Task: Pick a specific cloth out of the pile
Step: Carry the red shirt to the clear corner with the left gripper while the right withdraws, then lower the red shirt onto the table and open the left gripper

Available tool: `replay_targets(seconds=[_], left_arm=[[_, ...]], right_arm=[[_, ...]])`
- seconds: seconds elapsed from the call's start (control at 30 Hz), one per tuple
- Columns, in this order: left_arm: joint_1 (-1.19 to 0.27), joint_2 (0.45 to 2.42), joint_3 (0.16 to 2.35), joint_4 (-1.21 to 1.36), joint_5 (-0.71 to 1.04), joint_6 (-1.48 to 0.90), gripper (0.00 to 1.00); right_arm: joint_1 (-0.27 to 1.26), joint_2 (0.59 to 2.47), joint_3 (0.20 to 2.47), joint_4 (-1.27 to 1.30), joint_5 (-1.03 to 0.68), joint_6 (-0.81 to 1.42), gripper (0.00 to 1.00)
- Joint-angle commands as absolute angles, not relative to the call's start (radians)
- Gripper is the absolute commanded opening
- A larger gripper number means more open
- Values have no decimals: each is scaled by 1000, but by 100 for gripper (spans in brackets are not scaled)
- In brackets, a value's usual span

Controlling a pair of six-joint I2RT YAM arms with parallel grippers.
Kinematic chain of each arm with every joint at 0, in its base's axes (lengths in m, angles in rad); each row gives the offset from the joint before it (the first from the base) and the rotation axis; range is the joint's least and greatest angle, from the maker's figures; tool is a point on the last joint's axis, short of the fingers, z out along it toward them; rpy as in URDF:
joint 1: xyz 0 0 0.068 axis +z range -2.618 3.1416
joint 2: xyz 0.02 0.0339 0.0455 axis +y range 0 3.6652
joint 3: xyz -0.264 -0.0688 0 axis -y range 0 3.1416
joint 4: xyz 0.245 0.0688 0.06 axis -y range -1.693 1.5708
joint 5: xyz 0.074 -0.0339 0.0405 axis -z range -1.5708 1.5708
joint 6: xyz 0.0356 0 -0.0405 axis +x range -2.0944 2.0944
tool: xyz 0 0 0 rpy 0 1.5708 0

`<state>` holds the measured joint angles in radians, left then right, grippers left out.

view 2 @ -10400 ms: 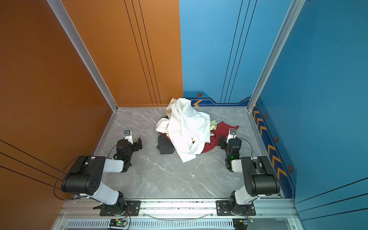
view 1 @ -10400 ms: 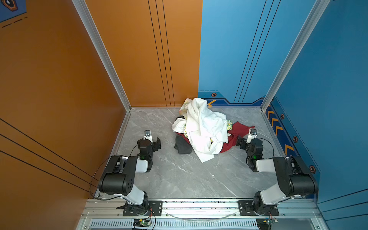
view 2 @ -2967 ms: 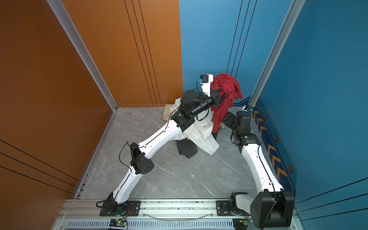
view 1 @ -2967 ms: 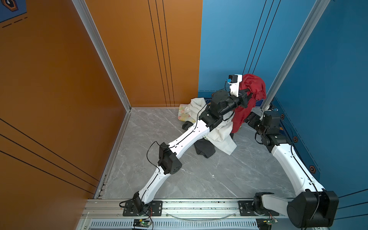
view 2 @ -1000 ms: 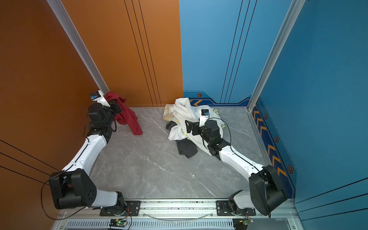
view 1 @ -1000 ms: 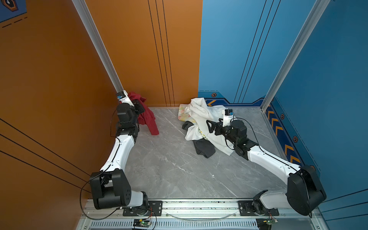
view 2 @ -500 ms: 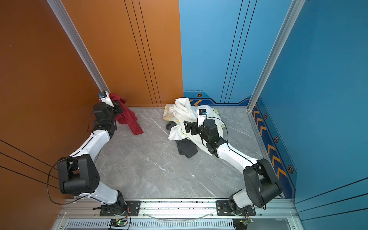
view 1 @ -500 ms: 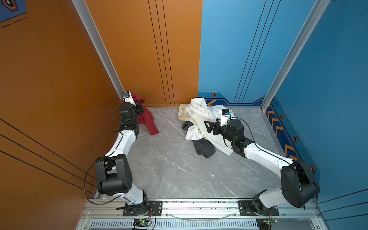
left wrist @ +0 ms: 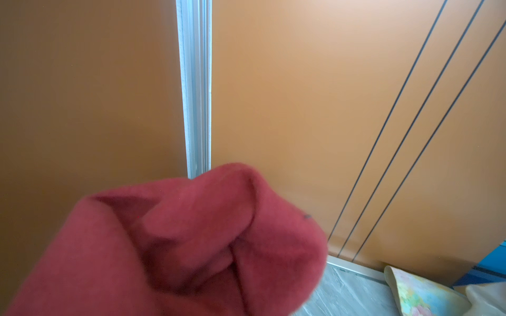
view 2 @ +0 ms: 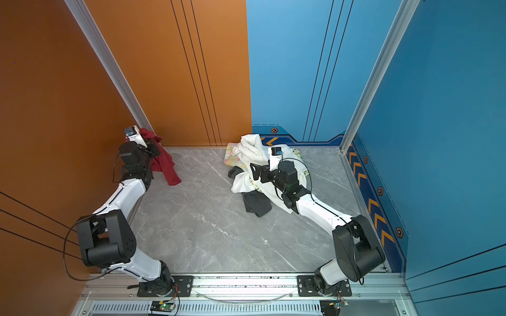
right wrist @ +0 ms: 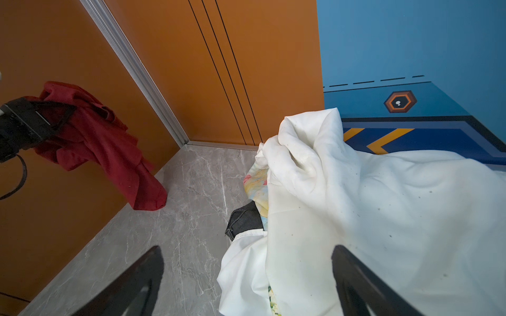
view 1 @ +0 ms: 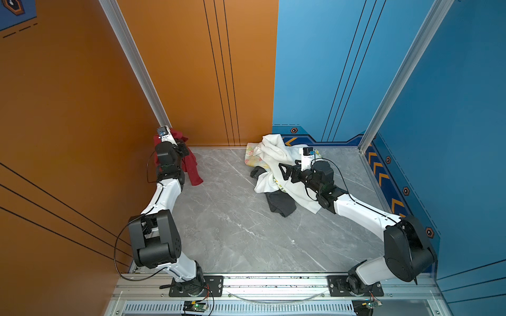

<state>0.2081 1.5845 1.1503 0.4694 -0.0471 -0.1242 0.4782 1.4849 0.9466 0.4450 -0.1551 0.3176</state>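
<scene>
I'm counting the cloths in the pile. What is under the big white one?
A floral-print piece and a dark grey cloth stick out from under the white cloth. Anything deeper is covered.

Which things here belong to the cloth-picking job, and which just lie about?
Job: plain dark red fabric cloth, held by the fingers of the left gripper; mixed cloth pile.
Lying about: large white cloth, dark grey cloth, pale floral-print cloth.

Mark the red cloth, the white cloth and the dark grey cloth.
red cloth (view 1: 193, 171): in a top view, on its hanging lower strip.
white cloth (view 1: 273, 150): in a top view, on its bunched upper fold.
dark grey cloth (view 1: 280, 203): in a top view, on its middle.
</scene>
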Motion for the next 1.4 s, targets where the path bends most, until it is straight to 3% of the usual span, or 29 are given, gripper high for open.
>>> replay_targets(seconds=[0.0, 0.43, 1.0, 1.37], left_arm=[[152, 1615, 1097, 511, -72, -127, 0], [138, 1738, 990, 377, -152, -275, 0], [163, 1932, 1340, -328, -106, -380, 0], [228, 1999, 1374, -374, -13, -636, 0]], right_arm=[[483, 1430, 920, 436, -164, 308, 96], [482, 1395, 871, 490, -166, 325, 96], [482, 1384, 858, 494, -163, 341, 97], [483, 1414, 862, 512, -166, 350, 97]])
